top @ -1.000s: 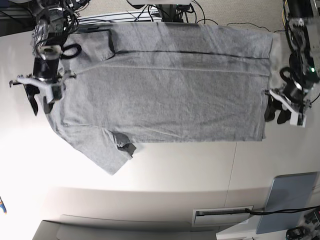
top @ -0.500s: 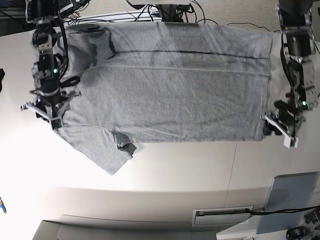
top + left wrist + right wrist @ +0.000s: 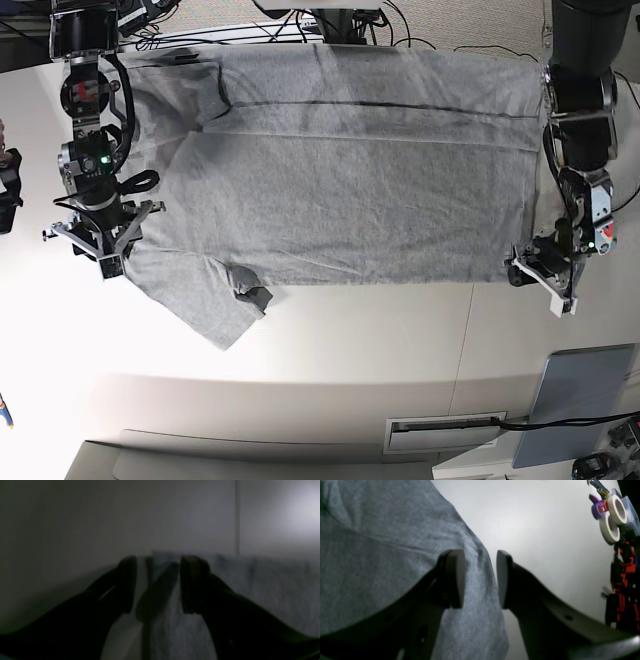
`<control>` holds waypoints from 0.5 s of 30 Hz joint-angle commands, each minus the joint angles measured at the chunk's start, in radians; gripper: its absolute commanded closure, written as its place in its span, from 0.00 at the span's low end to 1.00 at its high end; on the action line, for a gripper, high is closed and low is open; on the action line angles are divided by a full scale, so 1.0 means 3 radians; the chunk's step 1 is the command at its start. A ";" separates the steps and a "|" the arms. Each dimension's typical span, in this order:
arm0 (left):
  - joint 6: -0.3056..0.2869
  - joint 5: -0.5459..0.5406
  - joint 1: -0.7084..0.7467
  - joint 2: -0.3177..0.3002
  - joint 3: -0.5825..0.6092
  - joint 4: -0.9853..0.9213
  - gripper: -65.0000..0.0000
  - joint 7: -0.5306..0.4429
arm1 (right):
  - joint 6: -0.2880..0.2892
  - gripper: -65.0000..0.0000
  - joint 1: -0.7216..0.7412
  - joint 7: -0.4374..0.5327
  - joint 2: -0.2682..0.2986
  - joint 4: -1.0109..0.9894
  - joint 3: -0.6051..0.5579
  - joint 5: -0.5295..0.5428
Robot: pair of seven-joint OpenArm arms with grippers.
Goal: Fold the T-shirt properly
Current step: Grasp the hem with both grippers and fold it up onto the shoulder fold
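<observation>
- Across the white table (image 3: 350, 330) the T-shirt (image 3: 340, 170) lies spread flat, neck end toward the right arm's side, hem toward the left arm's side. One sleeve (image 3: 205, 300) sticks out toward the near edge with its cuff curled over.
- No boxes or bins in sight, so nothing is sitting inside anything.
- Right gripper (image 3: 480, 578) is well above the shoulder edge of the shirt, fingers apart with a ridge of grey fabric running up between them. Not clamped on it, the pads stand clear of the cloth.
- Left gripper (image 3: 158, 583) is low at the hem corner, fingers also parted, cloth edge and bare table showing in the gap. That view is dark and blurry, so I can't tell if a fingertip touches the cloth.
- Around it: cables (image 3: 330, 25) along the far edge, a grey pad (image 3: 580, 400) off the near corner, tape rolls (image 3: 611, 517) past the right gripper. Nothing lies on the shirt.
</observation>
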 commanded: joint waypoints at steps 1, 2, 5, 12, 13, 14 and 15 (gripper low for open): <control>-0.0004 -0.0027 -0.0088 -0.0053 -0.0015 0.0036 0.55 -0.0013 | -0.0028 0.67 0.0056 0.0081 0.0048 0.0046 0.0025 -0.0019; -0.0048 -0.0028 -0.0078 -0.0053 -0.0015 0.0036 0.55 0.0038 | -0.0027 0.67 0.0056 0.0085 0.0048 0.0046 0.0025 -0.0019; -0.0326 -0.0031 -0.0066 -0.0053 -0.0015 0.0036 0.55 0.0237 | -0.0027 0.67 0.0057 0.0099 0.0048 0.0046 0.0025 -0.0019; -0.0430 -0.0066 -0.0060 -0.0053 -0.0015 0.0036 0.67 0.0385 | -0.0027 0.67 0.0058 0.0128 0.0048 0.0046 0.0025 -0.0019; -0.0430 -0.0066 -0.0058 -0.0053 -0.0015 0.0036 0.72 0.0384 | -0.0024 0.67 0.0065 0.0141 0.0048 0.0046 0.0025 -0.0019; -0.0430 -0.0065 -0.0057 -0.0052 -0.0015 0.0036 0.78 0.0384 | -0.0015 0.67 0.0078 0.0144 0.0048 0.0043 0.0025 -0.0020; -0.0429 -0.0065 -0.0057 -0.0052 -0.0015 0.0036 0.85 0.0384 | 0.0011 0.67 0.0098 0.0144 0.0048 0.0033 0.0025 -0.0020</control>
